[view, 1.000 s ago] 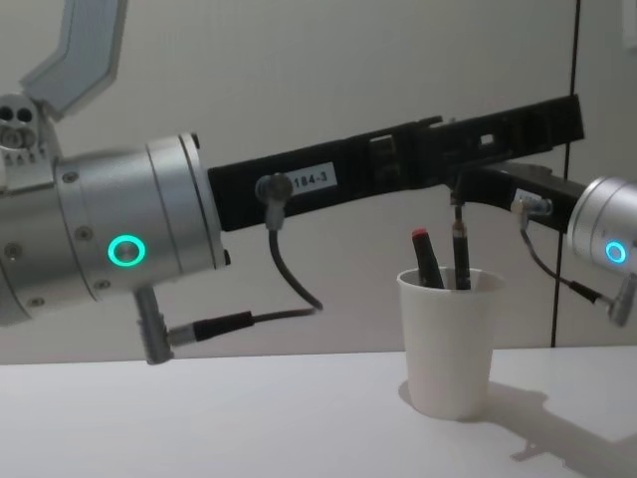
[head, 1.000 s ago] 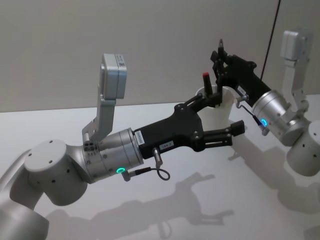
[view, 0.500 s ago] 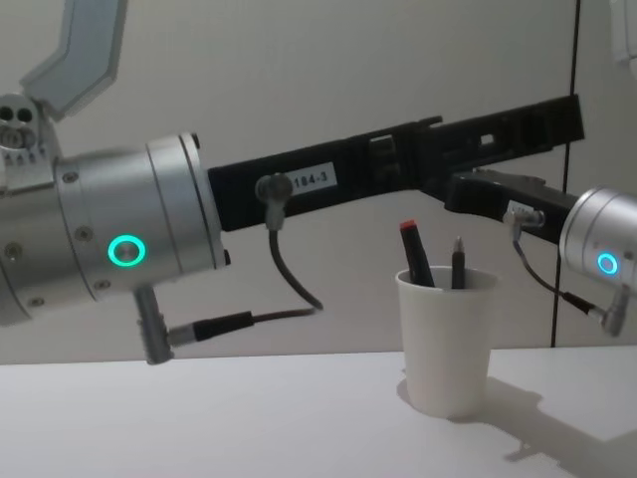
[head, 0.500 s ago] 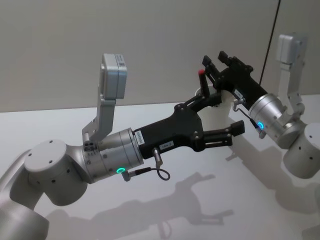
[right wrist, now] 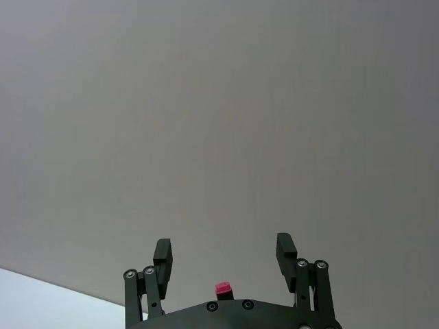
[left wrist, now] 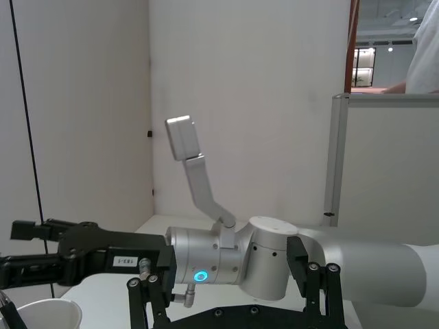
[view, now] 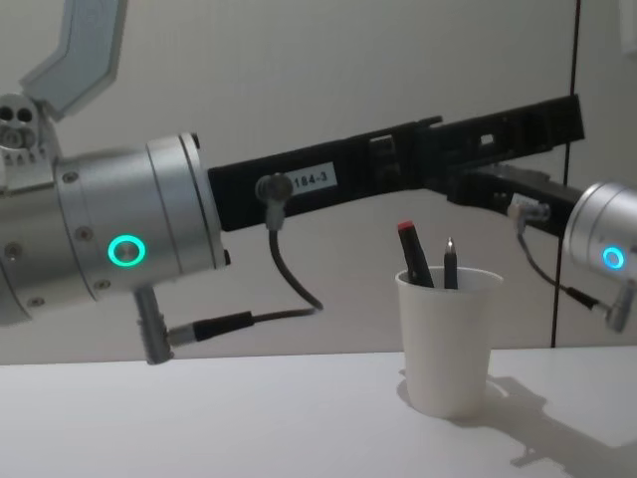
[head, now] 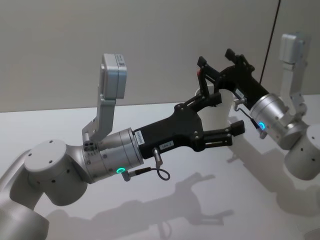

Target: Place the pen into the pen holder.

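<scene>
The pen holder, a white paper cup [view: 447,344], stands on the table. Two pens lean upright inside it: a black pen [view: 450,264] with its tip up and a red-capped pen [view: 412,253]. My right gripper [head: 215,57] hovers just above and behind the cup's rim [head: 226,91], open and holding nothing. In the right wrist view the right gripper [right wrist: 223,251] is spread wide over the red cap [right wrist: 222,288]. My left gripper [head: 231,111] reaches forward higher than the cup's rim, open, without touching the cup.
A white table [view: 249,418] carries the cup, with a plain grey wall [head: 150,40] behind. The left arm's body [view: 109,249] looms large on the left of the chest view. A white partition panel [left wrist: 384,164] stands in the room behind the right arm.
The right gripper has opened, let go of the black pen and lifted back from the cup. The pen has dropped deeper into the cup. The left arm has not moved.
</scene>
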### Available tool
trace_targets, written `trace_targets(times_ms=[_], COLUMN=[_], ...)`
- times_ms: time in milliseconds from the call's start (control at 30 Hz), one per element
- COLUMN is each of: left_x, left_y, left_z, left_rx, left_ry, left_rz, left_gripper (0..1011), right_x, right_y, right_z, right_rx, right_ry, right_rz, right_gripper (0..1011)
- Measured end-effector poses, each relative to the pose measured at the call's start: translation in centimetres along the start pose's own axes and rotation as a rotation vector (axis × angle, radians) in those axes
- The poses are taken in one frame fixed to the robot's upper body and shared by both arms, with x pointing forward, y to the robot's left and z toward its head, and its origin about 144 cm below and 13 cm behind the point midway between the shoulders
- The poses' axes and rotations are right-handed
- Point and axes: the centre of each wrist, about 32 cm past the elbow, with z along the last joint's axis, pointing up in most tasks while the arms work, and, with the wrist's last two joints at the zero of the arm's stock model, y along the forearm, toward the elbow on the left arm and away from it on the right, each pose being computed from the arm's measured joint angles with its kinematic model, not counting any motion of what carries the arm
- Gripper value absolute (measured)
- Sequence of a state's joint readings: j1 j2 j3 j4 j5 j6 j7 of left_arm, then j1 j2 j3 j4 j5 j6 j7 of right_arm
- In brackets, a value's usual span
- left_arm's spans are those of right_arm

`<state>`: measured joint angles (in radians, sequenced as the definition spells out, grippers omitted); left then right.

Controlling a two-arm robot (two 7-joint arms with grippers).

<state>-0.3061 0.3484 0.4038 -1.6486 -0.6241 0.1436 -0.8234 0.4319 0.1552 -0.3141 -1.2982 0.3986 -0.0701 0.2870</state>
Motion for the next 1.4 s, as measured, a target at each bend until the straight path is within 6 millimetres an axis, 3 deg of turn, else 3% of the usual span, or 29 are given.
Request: trace_targets(times_ms=[133,667,933,1400], left_x=[0.0,0.0,0.0,-0.3], left_y=[0.0,0.0,0.0,0.2], left_z=[0.0,0.0,0.0,-0.9], left_rx=[0.000,0.000,0.004,0.060], left_ry=[0.000,0.000,-0.004,-0.068], left_rz=[0.000,0.000,0.013,0.187], left_gripper=[1001,1001,1001,1001], right_x=[-0.3,-1.1,-1.1,-1.7], right_y=[-0.8,-6.2,-6.5,-10.0], right_z=[0.7,3.5,3.3,1.6], right_rx=[0.019,0.059,0.049,-0.048], right_ry=[0.016,0.023,0.017,-0.068], right_rz=[-0.016,-0.143,-0.147,-0.177], right_gripper=[1001,1002,1002,1002])
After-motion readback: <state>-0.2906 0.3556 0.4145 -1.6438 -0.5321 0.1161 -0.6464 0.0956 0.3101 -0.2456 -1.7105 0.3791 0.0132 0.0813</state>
